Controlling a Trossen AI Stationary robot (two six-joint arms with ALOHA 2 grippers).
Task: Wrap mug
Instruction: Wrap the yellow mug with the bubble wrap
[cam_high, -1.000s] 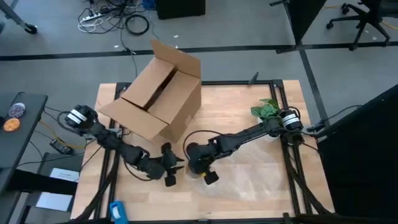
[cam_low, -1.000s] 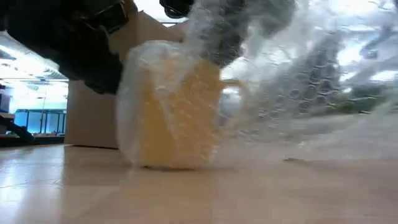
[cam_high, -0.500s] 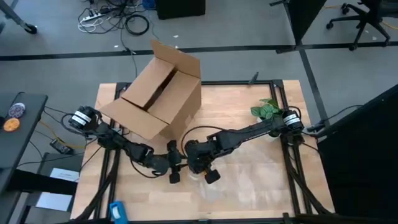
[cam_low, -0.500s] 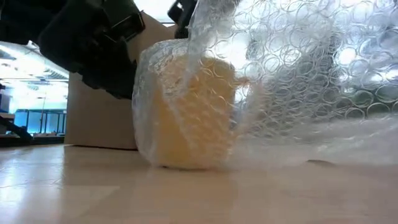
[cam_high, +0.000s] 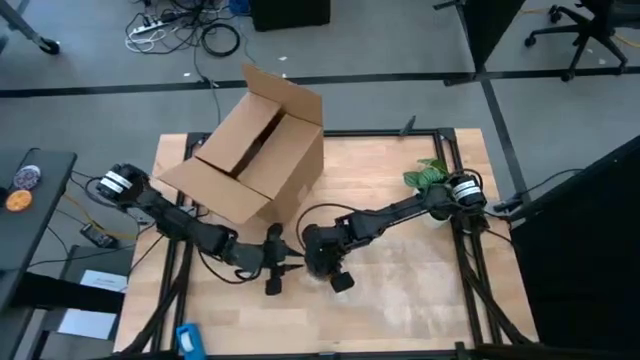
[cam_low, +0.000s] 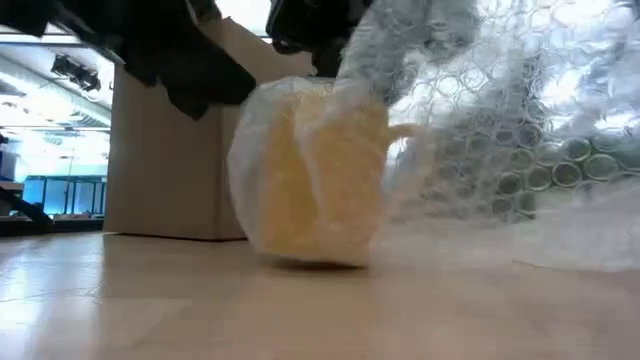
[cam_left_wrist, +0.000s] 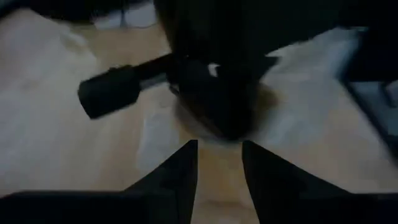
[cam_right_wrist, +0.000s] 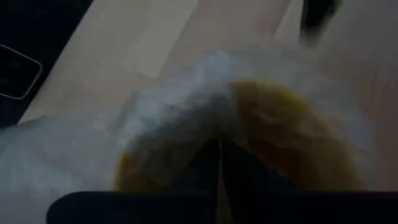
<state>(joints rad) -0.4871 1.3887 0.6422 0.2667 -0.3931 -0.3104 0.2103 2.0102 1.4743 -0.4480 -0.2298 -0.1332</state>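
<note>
While your right gripper (cam_high: 322, 268) pinches wrap (cam_low: 520, 130) shut over the mug (cam_low: 315, 180) | left gripper (cam_left_wrist: 219, 163), nine o'clock, slightly parted, empty | tugging may tip it.

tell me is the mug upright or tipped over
Upright: in the low view the mug stands on the table, bubble wrap draped over it.

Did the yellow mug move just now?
Yes. In the low view the mug slid a little to the right, away from the cardboard box behind it.
</note>
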